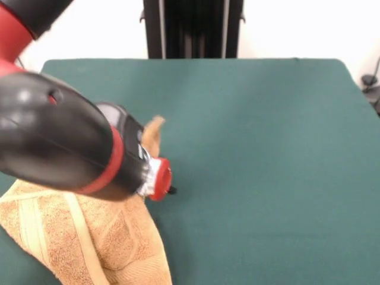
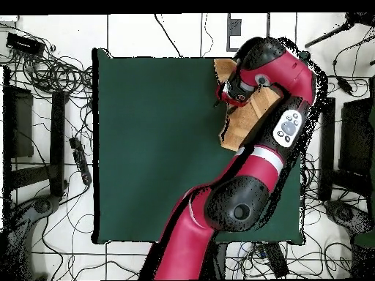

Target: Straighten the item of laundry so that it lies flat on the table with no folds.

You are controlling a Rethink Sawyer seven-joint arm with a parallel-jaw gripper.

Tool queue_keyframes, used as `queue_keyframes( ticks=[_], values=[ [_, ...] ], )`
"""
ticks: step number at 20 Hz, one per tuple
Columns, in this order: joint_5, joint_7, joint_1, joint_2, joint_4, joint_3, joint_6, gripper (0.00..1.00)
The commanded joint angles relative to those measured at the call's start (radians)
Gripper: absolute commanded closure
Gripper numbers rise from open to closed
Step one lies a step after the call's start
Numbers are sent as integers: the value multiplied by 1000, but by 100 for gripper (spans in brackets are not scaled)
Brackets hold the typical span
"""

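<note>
The towel [image 1: 89, 237] lies bunched and ridged at a corner of the tabletop [image 1: 249, 148], far from flat, under the arm, whose hand [image 1: 161, 178] is open.
</note>
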Motion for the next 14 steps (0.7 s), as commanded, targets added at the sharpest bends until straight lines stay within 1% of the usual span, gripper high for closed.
queue_keyframes(
  ticks=[1,3,7,9,11,13,14],
  values=[
    [-66,97,36,-87,107,235,160,0],
    [-34,133,25,-85,76,260,198,0],
    [27,235,41,-133,85,341,334,0],
    [69,297,41,-147,73,364,391,0],
    [77,338,48,-175,85,373,439,0],
    [54,339,47,-189,92,360,440,0],
    [55,333,43,-179,86,359,422,0]
  ],
)
